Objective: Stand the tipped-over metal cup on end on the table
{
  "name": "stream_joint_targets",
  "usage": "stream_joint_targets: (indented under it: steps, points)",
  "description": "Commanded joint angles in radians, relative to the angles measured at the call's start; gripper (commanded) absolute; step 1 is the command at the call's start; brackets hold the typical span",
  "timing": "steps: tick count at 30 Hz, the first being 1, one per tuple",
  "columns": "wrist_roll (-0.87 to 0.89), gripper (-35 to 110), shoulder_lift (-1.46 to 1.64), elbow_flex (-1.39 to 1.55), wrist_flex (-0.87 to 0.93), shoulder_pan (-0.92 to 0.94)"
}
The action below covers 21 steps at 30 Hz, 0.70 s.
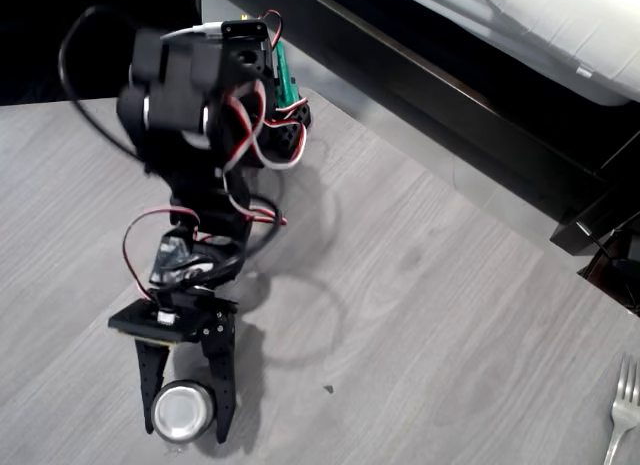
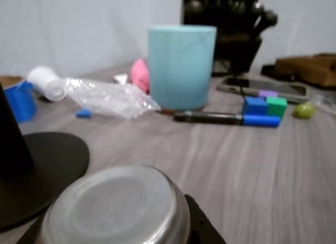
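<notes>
The gripper (image 1: 188,410) is reaching to the bottom edge of the overhead view, and its 2 black fingers (image 1: 148,375) are standing on either side of the metal cup (image 1: 181,409). The cup is showing a round, flat, shiny face upward in this view, so it is probably already upright or nearly so, held base-up in the gripper, near the lower left corner. In the wrist view the same steel disc (image 2: 116,210) is filling the bottom of the picture, very close to the camera. The fingers are looking closed around the cup, so I judge the tool is grasping it, but a small gap at the contact would be too fine to see.

Some risks from here, in my judgement:
- The steel is smooth and tapered, so the cup may be slipping out if the grip is light.
- If the fingers are opening while the cup is tilted, it may be falling over again and rolling.
- The cup is sitting close to the table edge of the picture, so a roll could be carrying it away.

A fork (image 1: 622,410) is lying well apart at the right.
</notes>
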Motion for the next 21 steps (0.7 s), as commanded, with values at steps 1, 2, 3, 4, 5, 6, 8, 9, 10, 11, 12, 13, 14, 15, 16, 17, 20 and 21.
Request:
stream_joint_targets:
  steps: [1, 2, 3, 4, 5, 6, 8, 9, 10, 11, 12, 13, 14, 15, 16, 17, 20, 21]
  points:
    - [-0.005, 0, -0.041, -0.014, -0.275, -0.006]
    - [-0.005, 0, -0.046, -0.018, -0.276, -0.008]
    - [-0.003, 0, -0.049, -0.023, -0.276, -0.008]
    - [-0.003, 0, -0.051, -0.025, -0.276, -0.008]
    - [-0.003, 0, -0.052, -0.026, -0.279, -0.008]
    - [-0.002, 0, -0.054, -0.026, -0.282, -0.009]
    - [0.009, 21, -0.054, -0.026, -0.285, -0.005]
    - [0.009, 32, -0.054, -0.026, -0.290, -0.002]
    - [0.012, 40, -0.054, -0.026, -0.293, 0.003]
    - [0.021, 43, -0.051, -0.025, -0.296, 0.006]
    - [0.031, 45, -0.041, -0.018, -0.296, 0.008]
    - [0.044, 46, -0.031, -0.011, -0.296, 0.009]
    - [0.060, 46, -0.011, 0.000, -0.295, 0.011]
    - [0.077, 46, 0.017, 0.015, -0.287, 0.011]
    - [0.094, 46, 0.049, 0.034, -0.273, 0.009]
    - [0.112, 46, 0.091, 0.051, -0.253, 0.008]
    - [0.172, 46, 0.245, 0.097, -0.156, 0.008]
    - [0.202, 46, 0.318, 0.110, -0.101, 0.011]
